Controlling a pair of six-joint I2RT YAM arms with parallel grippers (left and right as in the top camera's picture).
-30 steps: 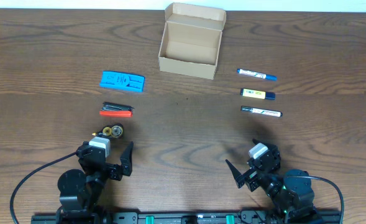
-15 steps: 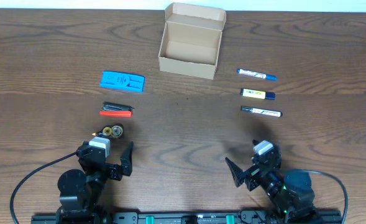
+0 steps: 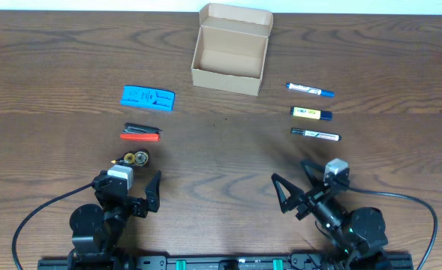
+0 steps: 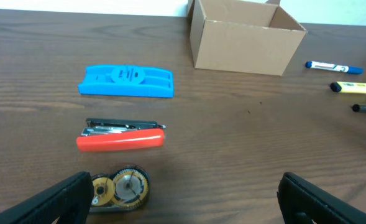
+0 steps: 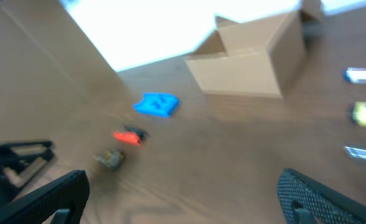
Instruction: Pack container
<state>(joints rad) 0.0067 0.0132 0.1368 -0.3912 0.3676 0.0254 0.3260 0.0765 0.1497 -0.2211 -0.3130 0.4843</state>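
The tan cardboard box [image 3: 229, 60] stands open and empty at the far middle of the table, its flap lid tilted back; it also shows in the left wrist view [image 4: 245, 38] and, blurred, in the right wrist view [image 5: 251, 59]. My left gripper [image 3: 144, 187] is open and empty at the near left, just in front of a yellow tape dispenser [image 4: 120, 186]. My right gripper [image 3: 294, 187] is open and empty at the near right, turned toward the left.
Left side: a blue tool holder [image 3: 148, 97], a red stapler [image 3: 140, 133], the tape dispenser [image 3: 136, 157]. Right side: a blue marker [image 3: 310, 90], a yellow highlighter [image 3: 311, 113] and a black marker [image 3: 315, 135], laid parallel.
My right arm has swung and turned leftward, its wrist moving right; the right wrist view is motion-blurred. The left arm and all objects have stayed put.
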